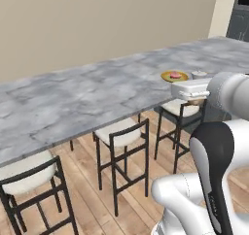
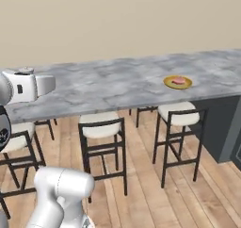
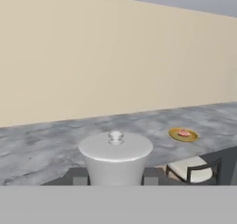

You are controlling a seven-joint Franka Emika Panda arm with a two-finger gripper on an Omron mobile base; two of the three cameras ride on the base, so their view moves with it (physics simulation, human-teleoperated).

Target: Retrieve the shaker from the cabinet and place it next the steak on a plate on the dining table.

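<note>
In the hand view the shaker (image 3: 115, 153) fills the lower middle, its pale grey-white top with a small knob toward the camera. My gripper (image 3: 115, 177) is shut on it, one dark fingertip (image 3: 79, 176) on each side. From the left base view the hand holds the shaker's pale top (image 1: 198, 75) over the near edge of the dining table (image 1: 73, 103), just right of the plate (image 1: 174, 76). The yellow-rimmed plate (image 3: 183, 135) (image 2: 178, 82) lies on the marble top with the pinkish steak (image 3: 184, 133) (image 2: 179, 80) on it. The cabinet is partly in view.
Black-framed stools with pale seats (image 1: 121, 132) (image 1: 182, 108) (image 2: 101, 123) (image 2: 181, 114) stand along the table's near side on the wooden floor. A beige wall runs behind the table. Dark grey units (image 1: 240, 15) show at the far right corner.
</note>
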